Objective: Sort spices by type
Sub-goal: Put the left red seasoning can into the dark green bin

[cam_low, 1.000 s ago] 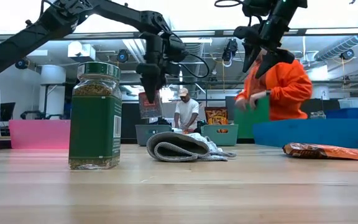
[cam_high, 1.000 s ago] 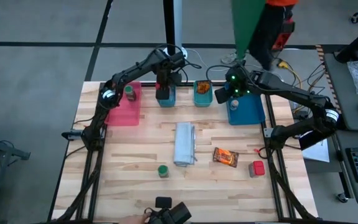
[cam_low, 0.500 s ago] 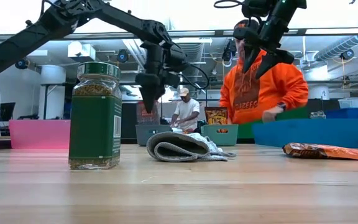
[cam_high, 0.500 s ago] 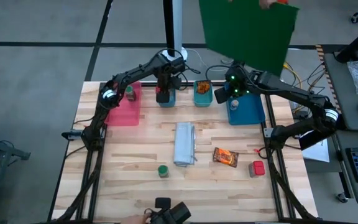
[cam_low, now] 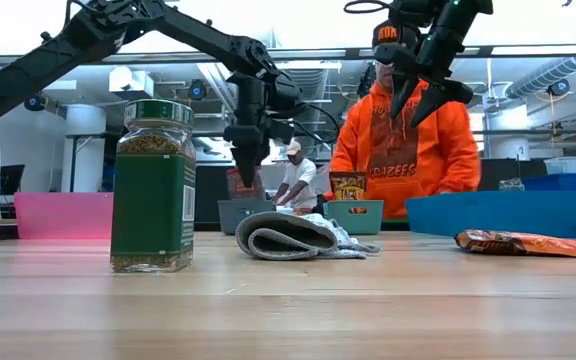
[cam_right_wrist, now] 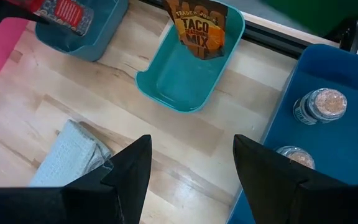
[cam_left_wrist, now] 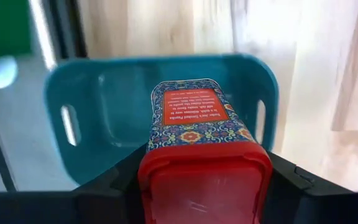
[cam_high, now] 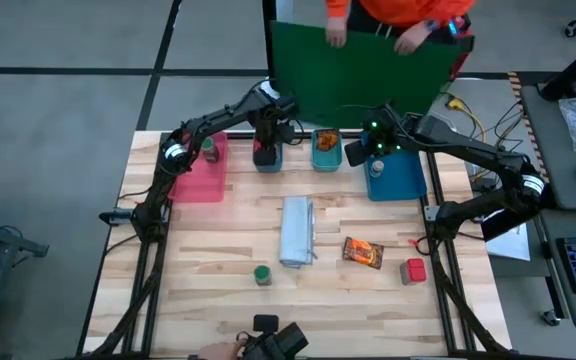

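My left gripper clamps a red-lidded patterned spice box, tilted over the left teal tray. A taco mix packet leans in the next teal tray. Two pale-lidded jars stand in the blue tray. A green-lidded jar, an orange packet and a red box lie on the table.

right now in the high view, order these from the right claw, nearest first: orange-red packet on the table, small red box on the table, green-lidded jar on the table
From the right claw, open above the blue tray:
1. Flat orange-red packet, front right of centre.
2. Small red box, near the right edge, a bit farther.
3. Green-lidded jar, front, left of centre.
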You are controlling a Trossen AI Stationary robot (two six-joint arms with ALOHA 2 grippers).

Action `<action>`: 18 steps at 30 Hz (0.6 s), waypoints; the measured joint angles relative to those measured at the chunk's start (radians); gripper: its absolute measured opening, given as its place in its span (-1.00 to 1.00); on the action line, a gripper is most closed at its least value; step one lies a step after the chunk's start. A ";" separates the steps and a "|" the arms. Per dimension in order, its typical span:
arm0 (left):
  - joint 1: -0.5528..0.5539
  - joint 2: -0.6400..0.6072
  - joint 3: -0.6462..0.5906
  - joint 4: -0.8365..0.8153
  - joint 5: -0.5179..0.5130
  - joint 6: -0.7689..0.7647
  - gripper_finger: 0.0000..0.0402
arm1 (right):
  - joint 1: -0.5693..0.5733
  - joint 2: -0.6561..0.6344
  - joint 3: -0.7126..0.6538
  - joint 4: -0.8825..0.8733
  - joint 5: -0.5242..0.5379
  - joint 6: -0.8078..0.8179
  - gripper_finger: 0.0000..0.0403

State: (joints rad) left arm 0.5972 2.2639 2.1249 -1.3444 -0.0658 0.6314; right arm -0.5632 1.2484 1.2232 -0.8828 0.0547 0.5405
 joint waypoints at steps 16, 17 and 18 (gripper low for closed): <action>0.003 0.000 -0.011 -0.003 0.028 0.027 -0.04 | 0.000 0.002 0.000 0.001 0.000 0.052 0.06; 0.003 0.000 -0.011 0.007 0.028 0.029 -0.04 | 0.000 0.003 0.000 0.001 0.000 0.052 0.07; 0.003 0.000 -0.011 0.009 0.030 0.029 -0.04 | 0.000 0.003 0.000 0.001 0.000 0.052 0.07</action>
State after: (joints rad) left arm 0.6004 2.2639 2.1137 -1.3351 -0.0359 0.6599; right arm -0.5632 1.2514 1.2231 -0.8822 0.0547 0.5927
